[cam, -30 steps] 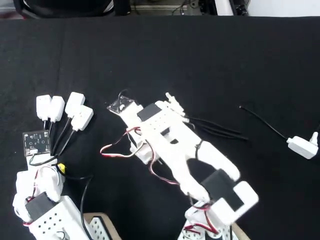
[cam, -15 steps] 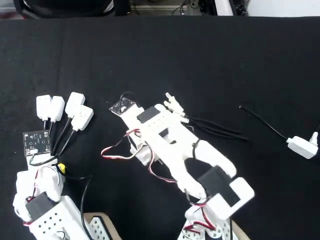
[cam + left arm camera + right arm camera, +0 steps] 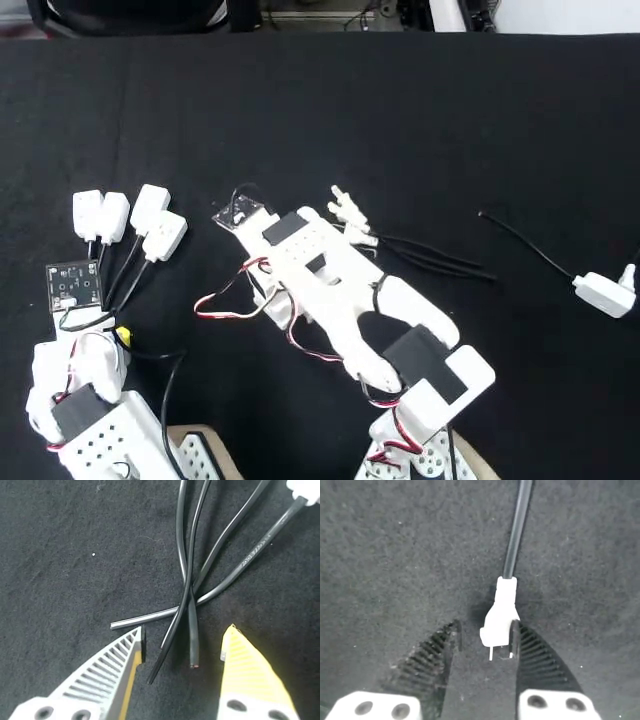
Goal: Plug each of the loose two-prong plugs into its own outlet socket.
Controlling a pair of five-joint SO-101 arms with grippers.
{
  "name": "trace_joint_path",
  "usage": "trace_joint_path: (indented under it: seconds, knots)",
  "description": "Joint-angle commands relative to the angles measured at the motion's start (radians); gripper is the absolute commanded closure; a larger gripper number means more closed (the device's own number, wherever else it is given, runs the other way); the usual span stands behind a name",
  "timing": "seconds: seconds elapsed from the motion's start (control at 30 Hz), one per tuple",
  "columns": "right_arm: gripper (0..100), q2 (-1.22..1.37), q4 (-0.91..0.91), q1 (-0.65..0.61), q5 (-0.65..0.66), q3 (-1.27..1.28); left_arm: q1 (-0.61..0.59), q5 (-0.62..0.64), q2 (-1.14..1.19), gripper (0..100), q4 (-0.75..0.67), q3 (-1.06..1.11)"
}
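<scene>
Four white outlet sockets (image 3: 150,208) lie in a fan at the left, their black cables (image 3: 192,580) running down to my left gripper (image 3: 100,318). That gripper (image 3: 185,630) stands open over the loose cable ends, touching none. My right arm stretches up-left across the middle, and its gripper (image 3: 240,211) is open. A white two-prong plug (image 3: 502,620) lies between the black fingers (image 3: 440,650) of the right gripper (image 3: 485,626), against one of them, prongs toward the camera. Several more plugs (image 3: 347,210) lie beside that arm. One white outlet socket with a plug (image 3: 604,294) in it rests far right.
A small black circuit board (image 3: 73,285) sits on the left arm, just below the sockets. Thin cables (image 3: 440,260) trail right from the middle plugs. The black table (image 3: 420,110) is bare toward the back, and its front edge lies near the arm bases.
The right arm has lowered slightly, its gripper staying by the same spot. The left arm and the sockets have not moved.
</scene>
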Motion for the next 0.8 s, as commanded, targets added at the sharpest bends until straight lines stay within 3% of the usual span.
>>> trace_joint_path:
  seconds: [0.0, 0.4, 0.77]
  knots:
    - [85.5, 0.091, -0.017, -0.018, -0.002, -0.007, -0.002, -0.008, -0.005, 75, 0.005, 0.013]
    - [90.0, 0.165, -0.011, 0.109, 0.063, -0.051, -0.002, -0.008, -0.005, 75, 0.005, 0.013]
    - [91.8, 0.157, -0.008, 0.123, 0.084, -0.053, -0.002, -0.008, -0.005, 75, 0.005, 0.013]
